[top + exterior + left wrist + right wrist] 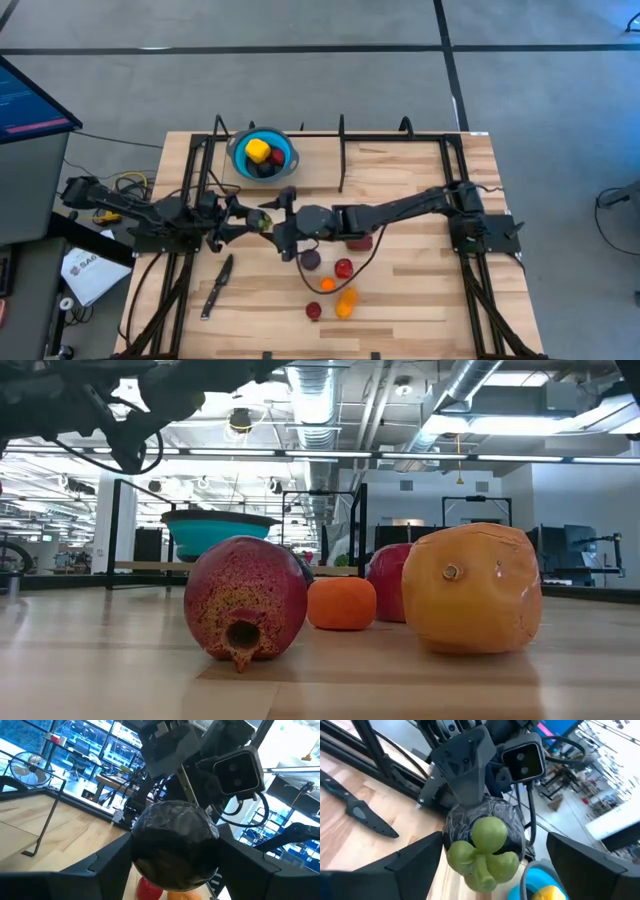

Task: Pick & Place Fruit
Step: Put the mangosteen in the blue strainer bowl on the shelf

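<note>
A near-black toy fruit with a green knobbly top (262, 218) is held above the table's middle left. My left gripper (252, 217) is shut on it; in the left wrist view the fruit (175, 842) fills the gap between the fingers. My right gripper (277, 222) faces it from the right, open, with its fingers on either side of the fruit (487, 845) and a gap at one side. Several loose fruits lie on the table: dark purple (311, 260), red (343, 268), orange (327, 285). My left gripper pinches the near-black fruit by its two dark sides (137, 850) between its two fingers. The fingers come level from the table's left. The fruit is off the table, its green top (487, 837) turned toward my right gripper.
A blue bowl (285, 158) at the far left holds yellow, red and dark fruits. A dark knife (217, 285) lies at the near left. In the low view a red pomegranate (245, 600), an orange (340, 603) and a yellow-orange fruit (472, 590) stand close.
</note>
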Available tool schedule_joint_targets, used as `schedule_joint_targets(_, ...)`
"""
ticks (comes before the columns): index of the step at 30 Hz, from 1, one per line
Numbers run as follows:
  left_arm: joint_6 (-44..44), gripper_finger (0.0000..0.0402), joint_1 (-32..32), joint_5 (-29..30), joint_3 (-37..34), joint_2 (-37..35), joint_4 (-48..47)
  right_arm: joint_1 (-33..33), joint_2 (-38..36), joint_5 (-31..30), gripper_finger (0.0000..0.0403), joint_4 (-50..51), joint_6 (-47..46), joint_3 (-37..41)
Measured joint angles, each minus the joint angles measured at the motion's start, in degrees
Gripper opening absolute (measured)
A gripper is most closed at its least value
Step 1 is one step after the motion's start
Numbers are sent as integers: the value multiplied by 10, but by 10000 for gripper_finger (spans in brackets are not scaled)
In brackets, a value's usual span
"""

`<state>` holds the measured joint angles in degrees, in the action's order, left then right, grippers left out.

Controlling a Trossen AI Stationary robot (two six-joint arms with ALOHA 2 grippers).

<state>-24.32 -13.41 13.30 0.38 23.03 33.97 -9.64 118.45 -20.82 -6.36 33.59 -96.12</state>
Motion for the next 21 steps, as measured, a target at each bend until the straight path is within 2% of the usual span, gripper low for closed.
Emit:
schedule_joint_targets(8,-2,257,0,-1,0,0,1,19,5,88,285,-2,45,0)
schedule_joint_targets(16,-15,258,0,4,0,0,4,24,11,89,258,-20,40,0)
schedule_joint_targets(21,-17,274,0,2,0,-2,9,23,11,89,217,-18,34,0)
